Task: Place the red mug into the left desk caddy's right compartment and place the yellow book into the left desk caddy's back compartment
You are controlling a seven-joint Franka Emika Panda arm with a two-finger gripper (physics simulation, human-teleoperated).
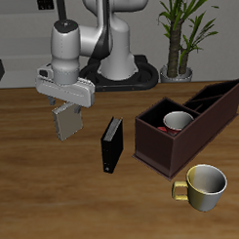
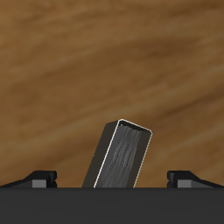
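My gripper (image 1: 64, 106) hangs above the table, well away from the left desk caddy, and is open around the top of the yellow book (image 1: 65, 123). The book is a thin grey-tan volume that stands upright on the table. In the wrist view the yellow book (image 2: 122, 157) juts out between the two fingertips (image 2: 45, 178) of the gripper (image 2: 112, 180), with the wooden table around it. The red mug (image 1: 176, 120) stands upright inside the left desk caddy (image 1: 157, 149), in the right compartment, its large square section; only its pale inside and a little red show.
A black book (image 1: 112, 144) stands upright on the table between my gripper and the caddy. A plain yellowish-cream mug (image 1: 204, 185) sits near the front edge, in front of the caddy. A potted plant (image 1: 177, 36) is behind the caddy.
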